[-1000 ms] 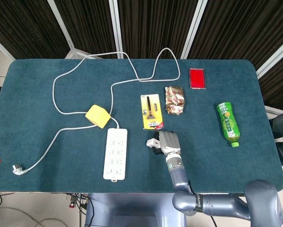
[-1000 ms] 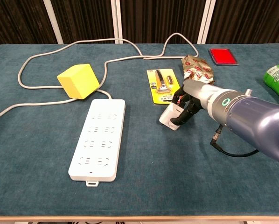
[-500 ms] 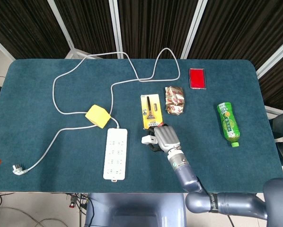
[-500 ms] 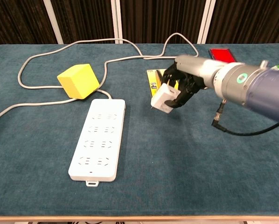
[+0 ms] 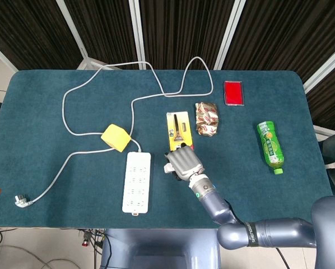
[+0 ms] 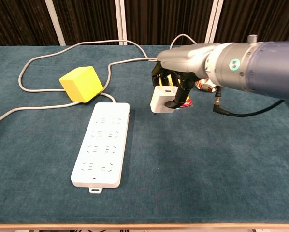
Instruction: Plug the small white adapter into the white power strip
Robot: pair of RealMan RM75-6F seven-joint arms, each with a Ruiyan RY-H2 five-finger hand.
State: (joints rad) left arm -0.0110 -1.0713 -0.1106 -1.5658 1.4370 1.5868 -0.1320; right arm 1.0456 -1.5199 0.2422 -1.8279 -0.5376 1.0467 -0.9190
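A white power strip (image 6: 101,143) lies near the bench's front edge, sockets empty. Beyond it, the right robot hand (image 6: 176,89) grips the small white adapter (image 6: 162,100), now lifted clear of the bench and carried toward the strip, ready for alignment. A yellow cube (image 6: 80,82) sits behind the strip.

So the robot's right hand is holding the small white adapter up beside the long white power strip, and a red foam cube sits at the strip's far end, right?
Not quite: the foam cube is yellow, not red, as the chest view shows. The rest holds: the right hand holds the small white adapter above the table, beside the long white power strip.
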